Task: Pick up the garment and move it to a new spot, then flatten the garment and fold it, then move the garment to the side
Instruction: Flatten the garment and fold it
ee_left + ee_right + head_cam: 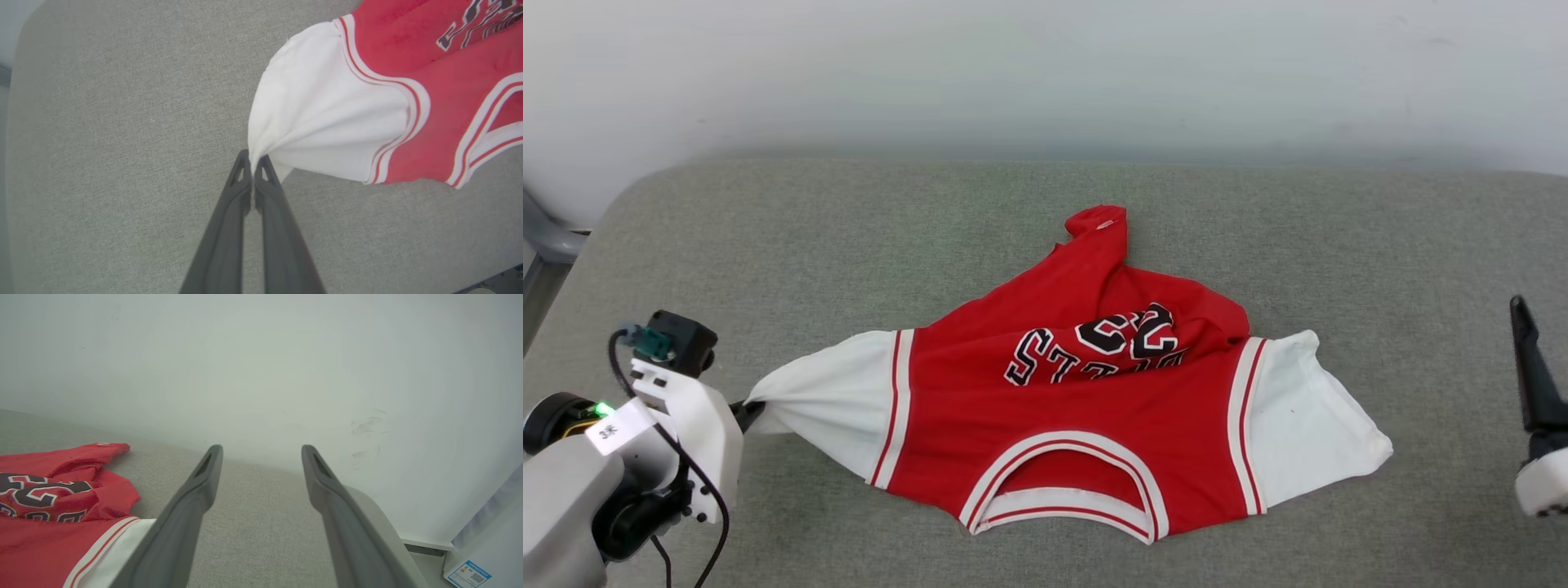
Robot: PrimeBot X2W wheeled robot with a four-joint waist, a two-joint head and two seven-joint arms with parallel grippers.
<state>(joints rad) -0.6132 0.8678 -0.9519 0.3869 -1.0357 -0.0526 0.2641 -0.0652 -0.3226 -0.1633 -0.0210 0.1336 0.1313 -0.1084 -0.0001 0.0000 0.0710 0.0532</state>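
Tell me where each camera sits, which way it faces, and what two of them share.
Left wrist: on the left arm, looking along the left tool, shut on the white sleeve of the garment, down at the grey cushion.
Right wrist: on the right arm, looking along the open right tool across the cushion toward a pale wall.
Head: on the head, looking forward and down at the garment; left tool lower left, right tool at the right edge.
Shared: all three see the garment's lettering.
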